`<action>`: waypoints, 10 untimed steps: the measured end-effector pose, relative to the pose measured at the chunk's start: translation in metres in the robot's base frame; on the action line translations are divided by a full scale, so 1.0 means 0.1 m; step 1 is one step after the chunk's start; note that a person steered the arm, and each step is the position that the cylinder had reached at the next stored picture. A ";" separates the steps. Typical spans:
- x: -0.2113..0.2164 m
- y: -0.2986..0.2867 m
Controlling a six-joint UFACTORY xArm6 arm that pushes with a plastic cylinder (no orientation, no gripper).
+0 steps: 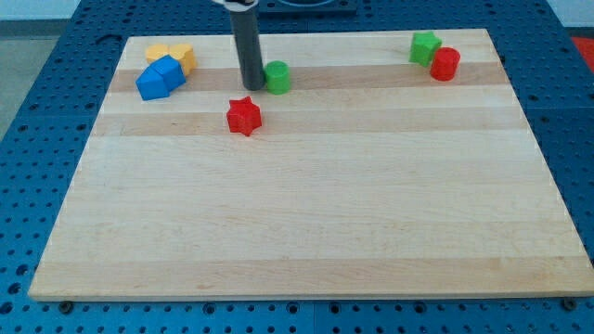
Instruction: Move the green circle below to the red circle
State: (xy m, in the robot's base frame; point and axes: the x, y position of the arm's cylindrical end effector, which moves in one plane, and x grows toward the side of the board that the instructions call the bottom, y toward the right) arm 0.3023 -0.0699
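The green circle (pixel 277 77) stands near the view's top, left of centre on the wooden board. My tip (pixel 251 87) is at its left side, touching or nearly touching it. The red circle (pixel 445 64) stands far off at the view's top right, with a green block (pixel 425 47) of unclear shape touching it on its upper left. A red star (pixel 244 116) lies just below my tip.
At the view's top left are two blue blocks (pixel 160 78), and two yellow-orange blocks (pixel 171 55) behind them, clustered together. The wooden board (pixel 306 213) lies on a blue perforated table; its edges run close to the top-row blocks.
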 end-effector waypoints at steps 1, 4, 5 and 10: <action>-0.19 0.33; -0.26 0.72; -0.26 1.06; -0.26 1.26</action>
State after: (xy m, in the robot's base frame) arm 0.2760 0.0565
